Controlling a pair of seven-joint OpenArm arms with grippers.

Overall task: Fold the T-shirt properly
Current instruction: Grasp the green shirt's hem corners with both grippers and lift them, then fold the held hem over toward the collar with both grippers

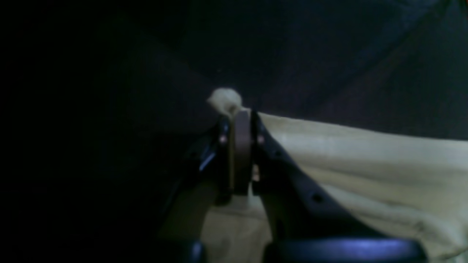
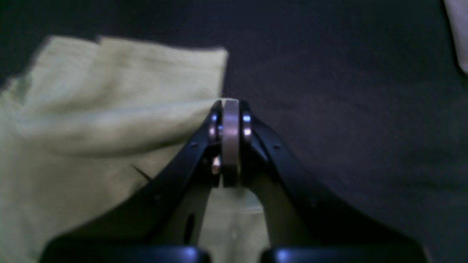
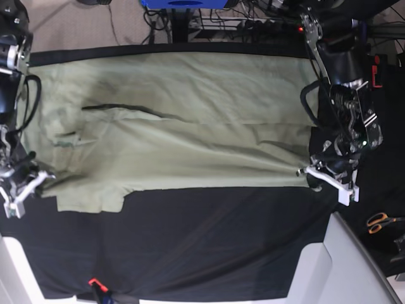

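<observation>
Here, left claw [image 1: 241, 117] and right claw [image 2: 230, 106] each pinch the T-shirt [image 3: 190, 120].

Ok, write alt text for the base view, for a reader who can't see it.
A large pale sage-green short-sleeved cotton T-shirt lies spread across a black cloth table covering, seen from above. The left gripper pinches its edge at the picture's right, the right gripper its edge at the picture's left; orange-handled scissors lie far right.
</observation>
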